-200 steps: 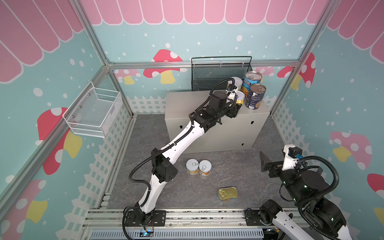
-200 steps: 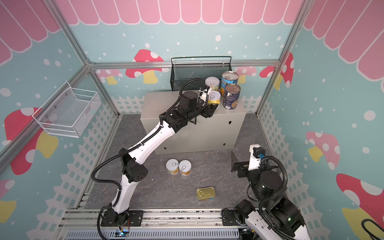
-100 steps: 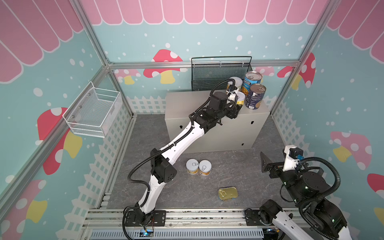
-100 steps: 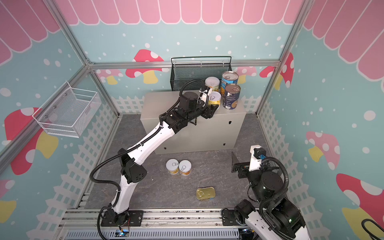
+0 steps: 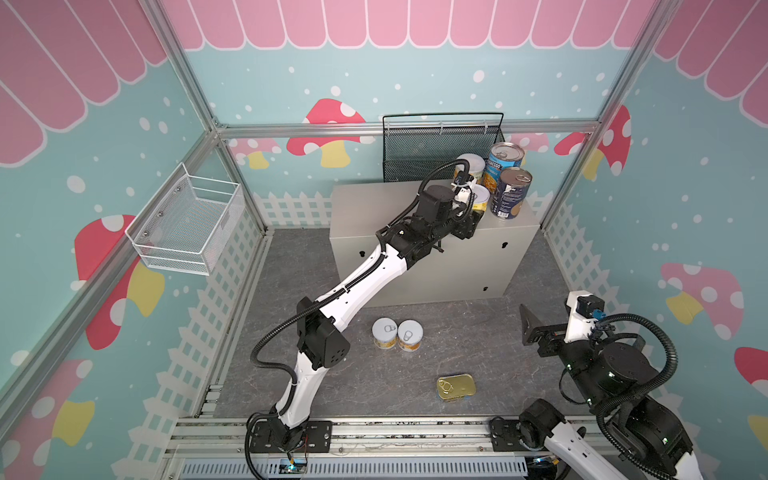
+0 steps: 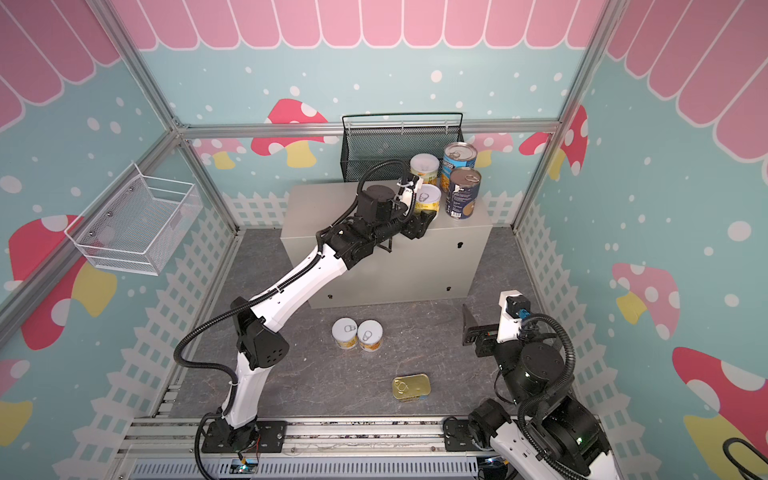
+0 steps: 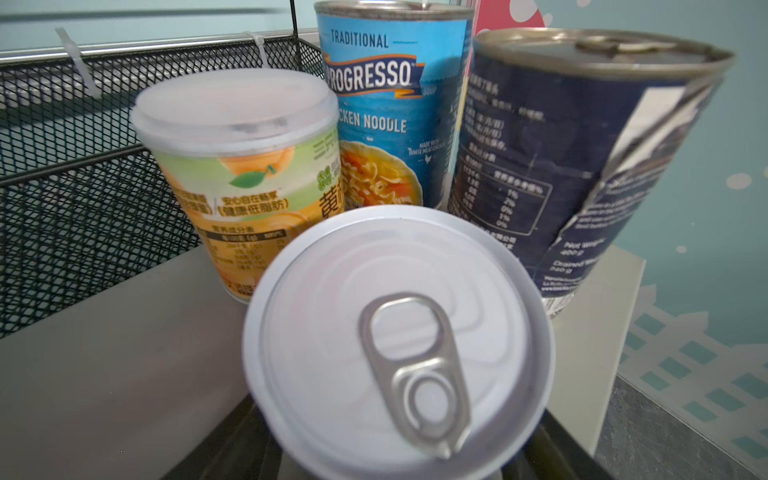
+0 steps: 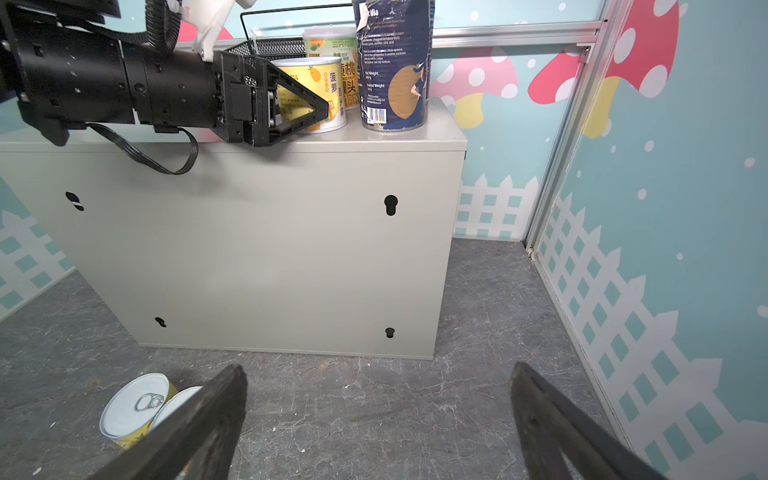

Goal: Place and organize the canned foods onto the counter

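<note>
On the counter (image 5: 374,208) (image 8: 249,249), at its right end, stand two tall blue tins (image 5: 505,160) (image 5: 511,193) and a yellow-green tin with a pale lid (image 5: 471,164). In front of them a small yellow tin with a white pull-tab lid (image 5: 478,198) (image 6: 428,196) (image 7: 399,345) (image 8: 328,91) rests on the counter top. My left gripper (image 5: 471,212) (image 6: 422,208) (image 7: 395,453) is opening around it, one finger on each side. Two more small yellow tins (image 5: 384,332) (image 5: 410,336) and the flat gold-topped tin (image 5: 456,386) lie on the floor. My right gripper (image 8: 378,399) (image 5: 530,328) hovers open over bare floor at the right.
A black mesh basket (image 5: 436,153) stands right behind the tins at the counter's back edge. A white wire basket (image 5: 187,228) hangs on the left wall. The counter's left half (image 6: 324,208) is bare. Metal rails run along the front.
</note>
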{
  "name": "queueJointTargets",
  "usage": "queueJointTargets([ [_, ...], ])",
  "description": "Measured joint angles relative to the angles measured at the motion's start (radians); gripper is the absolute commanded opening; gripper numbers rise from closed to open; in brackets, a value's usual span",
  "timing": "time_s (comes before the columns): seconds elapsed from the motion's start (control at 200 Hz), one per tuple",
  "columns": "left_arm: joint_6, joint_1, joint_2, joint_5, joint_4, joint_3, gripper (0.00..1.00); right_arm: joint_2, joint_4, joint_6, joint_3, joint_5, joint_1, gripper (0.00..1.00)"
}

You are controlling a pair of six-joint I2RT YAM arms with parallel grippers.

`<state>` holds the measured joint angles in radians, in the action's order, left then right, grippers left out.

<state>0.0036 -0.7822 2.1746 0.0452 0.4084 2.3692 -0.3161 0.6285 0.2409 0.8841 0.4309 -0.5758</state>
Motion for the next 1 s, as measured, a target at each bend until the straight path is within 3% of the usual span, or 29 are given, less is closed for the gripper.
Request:
queueJointTargets([
  [0.715,0.0,0.0,0.013,-0.005,0.019,0.027,0.75,0.0,0.0,0.0,0.0,0.0,0.0,0.99],
  [0.861,-0.002,0.0,0.013,-0.008,0.03,0.027,0.87,0.0,0.0,0.0,0.0,0.0,0.0,1.0],
  [1.001,0.002,0.0,0.014,-0.012,0.035,0.027,0.92,0.0,0.0,0.0,0.0,0.0,0.0,1.0],
])
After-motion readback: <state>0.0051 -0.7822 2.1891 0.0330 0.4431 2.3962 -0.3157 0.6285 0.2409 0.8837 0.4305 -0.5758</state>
